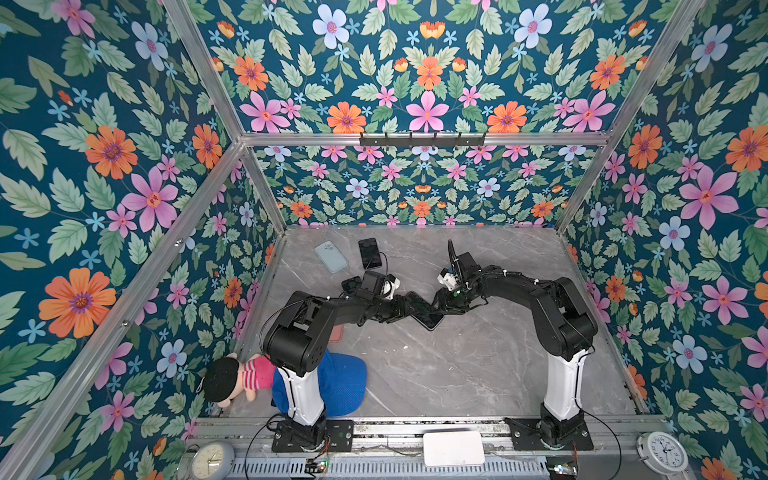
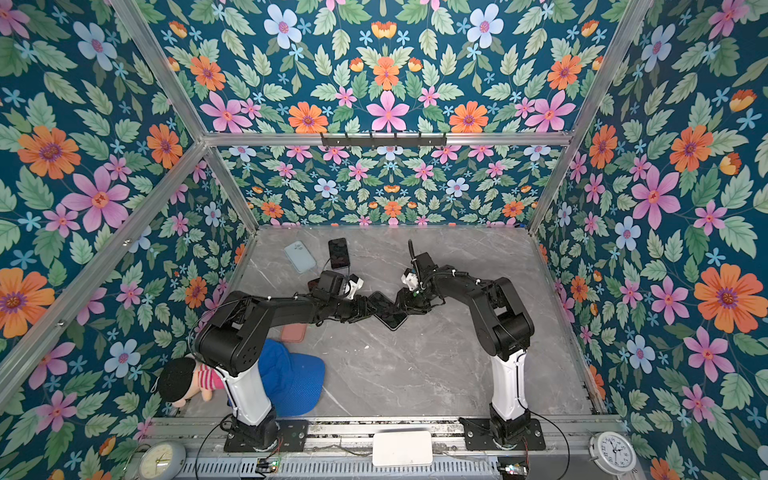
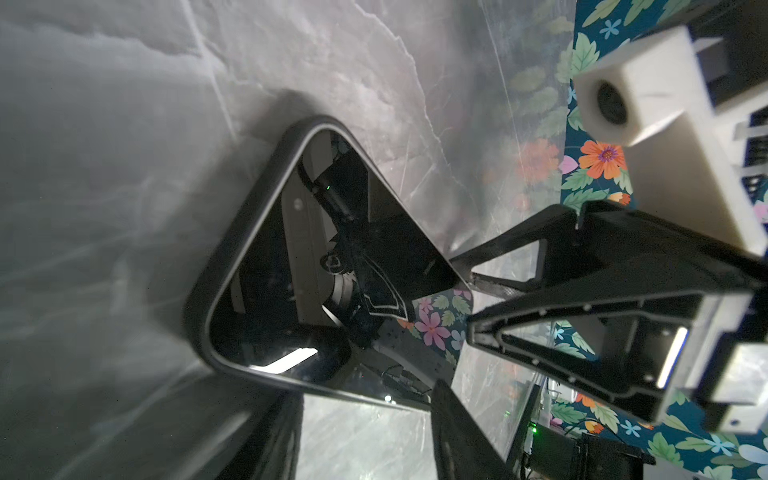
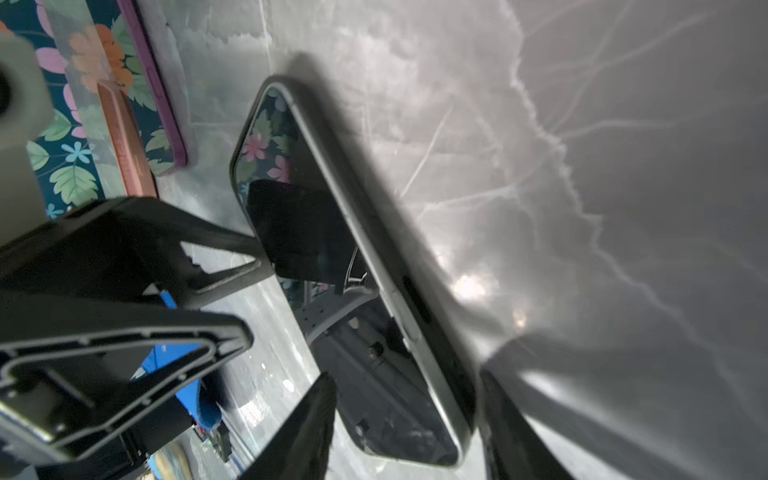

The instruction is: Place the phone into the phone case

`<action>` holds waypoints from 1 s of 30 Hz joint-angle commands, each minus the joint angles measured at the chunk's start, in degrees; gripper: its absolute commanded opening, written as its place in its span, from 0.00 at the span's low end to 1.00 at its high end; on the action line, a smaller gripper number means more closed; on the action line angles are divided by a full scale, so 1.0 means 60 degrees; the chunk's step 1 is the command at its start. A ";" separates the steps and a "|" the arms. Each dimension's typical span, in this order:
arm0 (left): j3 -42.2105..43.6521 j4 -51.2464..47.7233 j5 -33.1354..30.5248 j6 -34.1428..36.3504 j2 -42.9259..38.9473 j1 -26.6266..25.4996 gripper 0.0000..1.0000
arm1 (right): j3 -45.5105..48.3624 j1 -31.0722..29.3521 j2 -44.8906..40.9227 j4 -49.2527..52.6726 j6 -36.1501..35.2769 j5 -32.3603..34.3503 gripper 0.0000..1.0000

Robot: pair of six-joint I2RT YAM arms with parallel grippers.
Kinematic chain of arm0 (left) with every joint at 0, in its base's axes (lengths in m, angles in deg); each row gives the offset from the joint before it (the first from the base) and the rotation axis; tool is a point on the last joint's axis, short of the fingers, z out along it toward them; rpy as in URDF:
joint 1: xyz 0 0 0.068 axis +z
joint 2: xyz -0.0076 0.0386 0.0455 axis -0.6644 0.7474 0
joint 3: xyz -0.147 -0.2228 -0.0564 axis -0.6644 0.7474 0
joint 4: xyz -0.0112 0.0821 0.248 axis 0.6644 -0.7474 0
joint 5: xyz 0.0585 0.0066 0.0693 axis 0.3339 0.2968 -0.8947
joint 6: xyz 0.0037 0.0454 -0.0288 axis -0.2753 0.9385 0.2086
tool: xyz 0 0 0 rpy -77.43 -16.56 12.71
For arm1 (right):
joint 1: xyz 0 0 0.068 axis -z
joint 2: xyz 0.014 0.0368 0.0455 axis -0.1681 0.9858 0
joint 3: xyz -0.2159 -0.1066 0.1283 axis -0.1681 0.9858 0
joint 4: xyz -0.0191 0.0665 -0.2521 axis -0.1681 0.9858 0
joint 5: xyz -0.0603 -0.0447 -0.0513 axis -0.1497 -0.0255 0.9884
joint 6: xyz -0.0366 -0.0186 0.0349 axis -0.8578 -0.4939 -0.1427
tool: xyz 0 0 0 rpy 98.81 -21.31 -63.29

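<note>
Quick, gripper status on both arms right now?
Left gripper: open at one end of the phone.
Right gripper: open at the phone's opposite end.

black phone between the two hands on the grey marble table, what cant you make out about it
- Glossy black phone: its edges are covered by the left hand and right hand in both top views.
- Grip: the fingers run off the frame edge in both wrist views, so pressing or only flanking is unclear.
- Salmon-pink phone case: mostly hidden under the left arm in both top views.
</note>
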 commanded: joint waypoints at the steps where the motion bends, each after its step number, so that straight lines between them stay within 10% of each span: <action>1: -0.0068 -0.0381 -0.0314 0.0006 0.0164 -0.0014 0.52 | 0.0162 -0.0133 -0.0204 -0.0030 -0.0069 -0.0367 0.50; 30: -0.1557 -0.1143 -0.0222 0.0578 0.1263 -0.0087 0.39 | 0.0859 -0.0257 -0.1124 0.0047 0.1148 0.0608 0.35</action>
